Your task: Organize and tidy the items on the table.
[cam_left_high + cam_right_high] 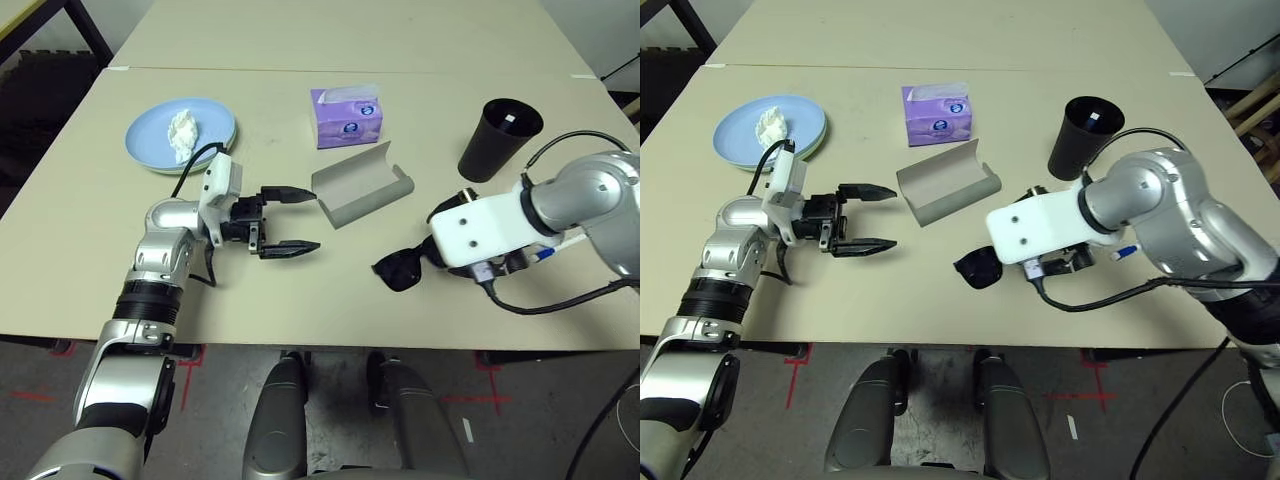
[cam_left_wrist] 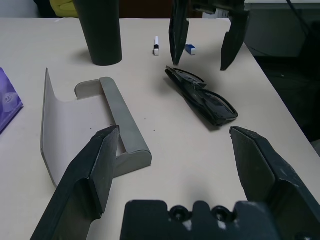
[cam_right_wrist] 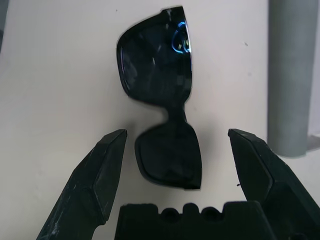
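Currently the right gripper (image 3: 172,145) hangs over the folded black sunglasses (image 3: 160,90) w/ fingers spread wide and nothing held — if it closes off-centre on the smooth lenses, the pair could skid or pivot out across the table (image 1: 300,290). Left gripper (image 1: 292,221) is also wide and empty, pointing at the open glasses case (image 1: 362,184), which lies between the two arms. Pens (image 2: 156,45) near the black cup (image 1: 497,138) are mostly hidden behind the right arm — count unclear.

The glasses case (image 1: 362,186) lies open mid-table (image 1: 300,300). Behind it sits the tissue box (image 1: 347,117); far to its left a plate (image 1: 150,140) bearing a tissue (image 1: 183,132); to its right the cup (image 1: 498,138); near its right front, the sunglasses (image 1: 402,268).
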Controlling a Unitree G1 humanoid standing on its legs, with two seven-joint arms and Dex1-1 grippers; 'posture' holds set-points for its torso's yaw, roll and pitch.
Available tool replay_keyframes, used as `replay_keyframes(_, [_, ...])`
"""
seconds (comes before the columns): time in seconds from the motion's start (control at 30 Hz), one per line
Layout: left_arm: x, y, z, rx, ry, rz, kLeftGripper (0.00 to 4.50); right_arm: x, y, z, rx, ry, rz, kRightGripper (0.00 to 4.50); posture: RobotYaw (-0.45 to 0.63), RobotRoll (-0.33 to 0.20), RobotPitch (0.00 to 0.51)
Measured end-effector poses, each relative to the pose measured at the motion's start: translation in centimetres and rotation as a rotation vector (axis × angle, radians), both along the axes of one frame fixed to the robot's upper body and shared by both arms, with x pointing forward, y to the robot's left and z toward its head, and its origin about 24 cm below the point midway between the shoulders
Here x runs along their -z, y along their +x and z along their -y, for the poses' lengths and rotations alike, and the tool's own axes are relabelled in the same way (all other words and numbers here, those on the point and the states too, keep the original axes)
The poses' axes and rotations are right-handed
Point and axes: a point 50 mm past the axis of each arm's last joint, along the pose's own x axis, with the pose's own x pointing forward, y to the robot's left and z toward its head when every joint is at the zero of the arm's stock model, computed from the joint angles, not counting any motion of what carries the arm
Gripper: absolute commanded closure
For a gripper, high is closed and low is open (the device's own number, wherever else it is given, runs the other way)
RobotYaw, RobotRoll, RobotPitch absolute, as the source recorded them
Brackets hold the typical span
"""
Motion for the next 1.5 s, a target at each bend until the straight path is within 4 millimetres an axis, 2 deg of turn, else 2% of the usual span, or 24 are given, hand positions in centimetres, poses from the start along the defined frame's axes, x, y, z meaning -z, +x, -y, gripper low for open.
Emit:
replay_keyframes(0.33, [-0.2,0.1,0.3,0.006,-0.002,0.012,0.02,1.1,1.1,-0.7,-0.025,-0.096,0.03,0.0,0.18,0.0,0.243])
replay_keyframes(0.67, [-0.3,0.2,0.4,0.002,-0.004,0.016,0.02,0.7,1.8,-1.4,-0.084,-0.127,0.054,0.0,0.18,0.0,0.237])
replay_keyframes(1.5, [-0.4,0.3,0.1,-0.016,0.009,0.02,0.02,1.2,1.6,-1.9,-0.06,-0.137,-0.003,0.0,0.19,0.0,0.237])
